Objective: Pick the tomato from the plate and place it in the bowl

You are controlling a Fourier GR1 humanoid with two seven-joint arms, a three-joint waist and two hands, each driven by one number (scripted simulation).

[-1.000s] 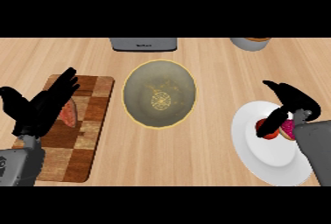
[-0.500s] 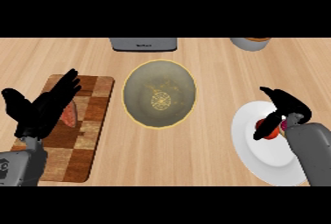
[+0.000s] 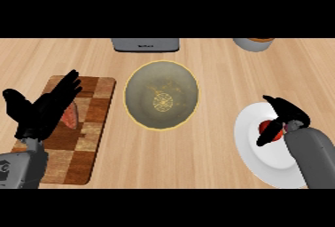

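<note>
Right hand (image 3: pixel 282 120) has fingers still open at the tomato (image 3: pixel 267 129), not yet lifted off the plate (image 3: pixel 256 156); we risk it slipping out en route to the bowl (image 3: pixel 161 95), well off to its left, if the wrap is partial.

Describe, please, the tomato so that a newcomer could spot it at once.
Start from the wooden counter and find the white plate at its right side. The tomato sits on the plate's upper part, with the right hand and its black fingers open over and beside it. It is the only round red thing on that plate.
</note>
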